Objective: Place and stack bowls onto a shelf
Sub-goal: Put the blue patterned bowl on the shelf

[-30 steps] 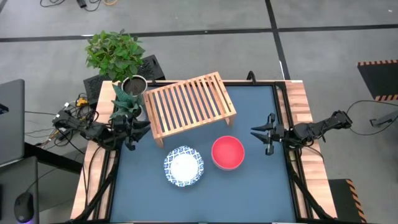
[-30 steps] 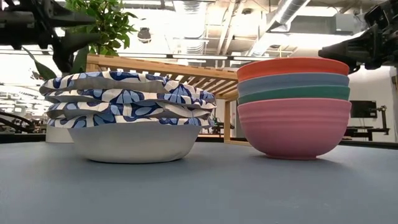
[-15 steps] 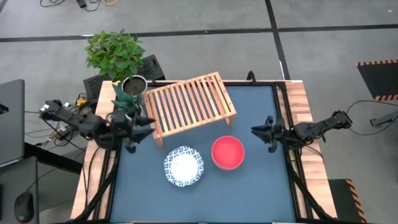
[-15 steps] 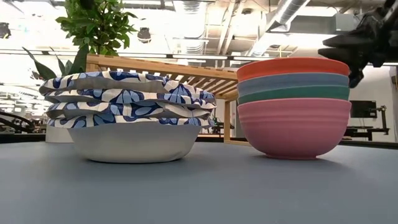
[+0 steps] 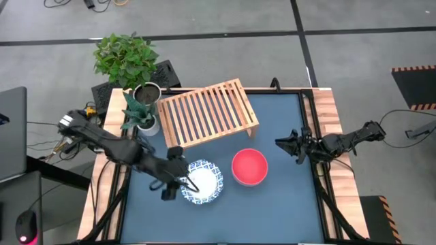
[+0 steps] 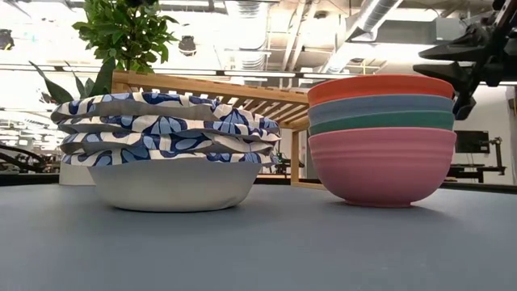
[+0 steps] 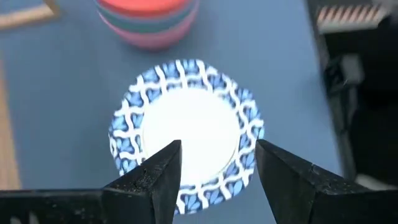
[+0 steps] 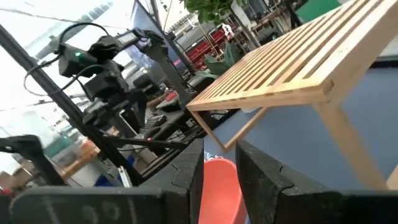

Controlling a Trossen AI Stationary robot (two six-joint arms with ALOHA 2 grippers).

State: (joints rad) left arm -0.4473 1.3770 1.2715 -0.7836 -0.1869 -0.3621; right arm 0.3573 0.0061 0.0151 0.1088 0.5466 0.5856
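Slatted pale wood shelf (image 5: 208,113), matt ribbed pink bowl (image 6: 381,166)

I am seeing even, soft overhead light in the high view, casting only faint shadows on the tabletop (image 5: 272,204). In the low view, ceiling lights (image 6: 242,20) are blowing out white behind the bowls (image 6: 174,153). My left wrist view is blurring the patterned bowl (image 7: 186,134) slightly. Daylight is washing out the right wrist view's background.
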